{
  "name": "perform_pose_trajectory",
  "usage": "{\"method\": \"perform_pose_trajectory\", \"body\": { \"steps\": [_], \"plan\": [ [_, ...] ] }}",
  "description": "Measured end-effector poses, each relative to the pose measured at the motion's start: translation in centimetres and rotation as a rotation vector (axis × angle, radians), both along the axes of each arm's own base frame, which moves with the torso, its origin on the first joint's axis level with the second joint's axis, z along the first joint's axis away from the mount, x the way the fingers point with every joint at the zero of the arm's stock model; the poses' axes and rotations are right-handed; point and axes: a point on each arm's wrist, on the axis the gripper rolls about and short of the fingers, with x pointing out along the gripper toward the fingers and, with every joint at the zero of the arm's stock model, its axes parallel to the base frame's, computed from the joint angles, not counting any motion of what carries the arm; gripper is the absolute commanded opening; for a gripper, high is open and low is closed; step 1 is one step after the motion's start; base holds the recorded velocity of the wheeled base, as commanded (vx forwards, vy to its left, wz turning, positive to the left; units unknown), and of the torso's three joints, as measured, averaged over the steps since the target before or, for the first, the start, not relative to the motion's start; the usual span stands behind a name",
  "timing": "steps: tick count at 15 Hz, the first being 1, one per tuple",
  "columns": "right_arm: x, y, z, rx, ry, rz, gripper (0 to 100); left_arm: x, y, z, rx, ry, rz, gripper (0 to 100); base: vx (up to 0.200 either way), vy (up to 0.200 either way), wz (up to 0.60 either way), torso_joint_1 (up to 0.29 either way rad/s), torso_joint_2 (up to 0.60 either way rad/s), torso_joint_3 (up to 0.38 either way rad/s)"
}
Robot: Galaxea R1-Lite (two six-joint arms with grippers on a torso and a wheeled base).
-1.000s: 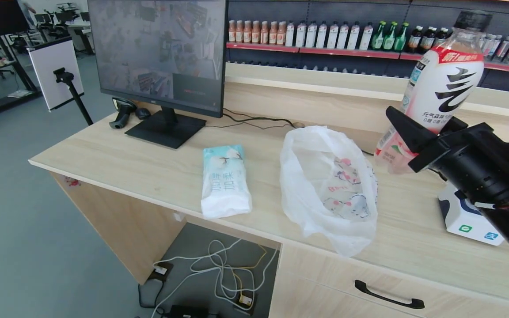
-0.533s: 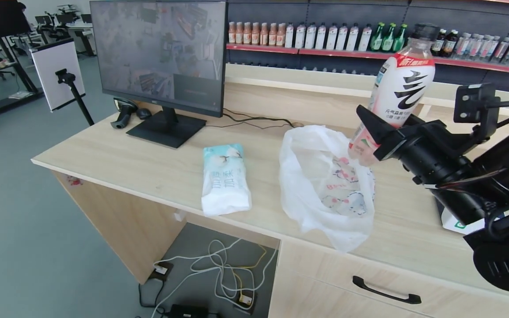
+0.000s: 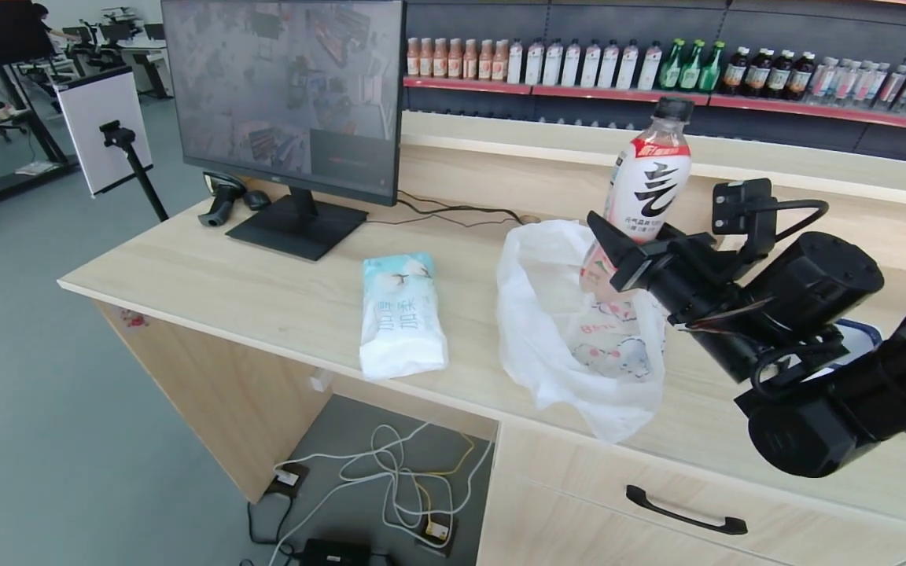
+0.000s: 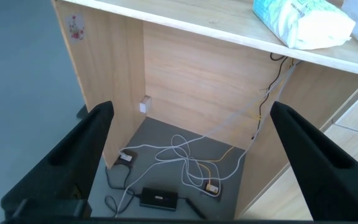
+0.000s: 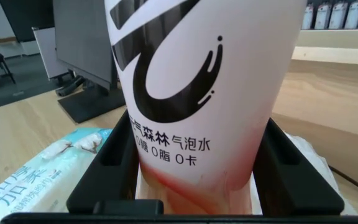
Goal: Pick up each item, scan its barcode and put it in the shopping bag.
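Note:
My right gripper (image 3: 627,248) is shut on a white and pink drink bottle (image 3: 642,196) with a black cap, held upright just above the open mouth of the white plastic shopping bag (image 3: 547,338). Close up, the bottle (image 5: 197,93) sits between the two black fingers (image 5: 114,155). A printed pattern shows on the bag. A blue and white tissue pack (image 3: 402,318) lies on the counter left of the bag, its end (image 4: 303,22) showing at the counter edge. My left gripper (image 4: 191,155) hangs open in front of the desk's leg space.
A monitor (image 3: 284,94) stands at the back left of the wooden counter (image 3: 264,299), with a handheld scanner (image 3: 221,200) beside it. A white payment stand (image 3: 862,334) sits behind my right arm. Cables (image 4: 185,168) lie on the floor under the desk. Bottle shelves line the back wall.
My right arm has carried the bottle leftward and down, from beside the bag to right over its mouth. The tissue pack and bag have stayed put.

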Motion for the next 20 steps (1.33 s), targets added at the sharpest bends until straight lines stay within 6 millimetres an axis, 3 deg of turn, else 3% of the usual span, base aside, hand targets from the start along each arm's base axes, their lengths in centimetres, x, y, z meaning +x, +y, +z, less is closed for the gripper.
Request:
{"method": "perform_pose_trajectory", "body": {
  "steps": [5, 20],
  "plan": [
    [2.1, 0.8, -1.1, 0.014, 0.005, 0.006, 0, 0.0, 0.0, 0.0, 0.0, 0.0, -0.001, 100, 0.0, 0.0, 0.0, 0.0, 0.0, 0.0],
    [6.0, 4.1, -3.2, 0.054, -0.02, 0.063, 0, 0.0, 0.0, 0.0, 0.001, -0.004, -0.001, 100, 0.0, 0.0, 0.0, 0.0, 0.0, 0.0]
  ]
}}
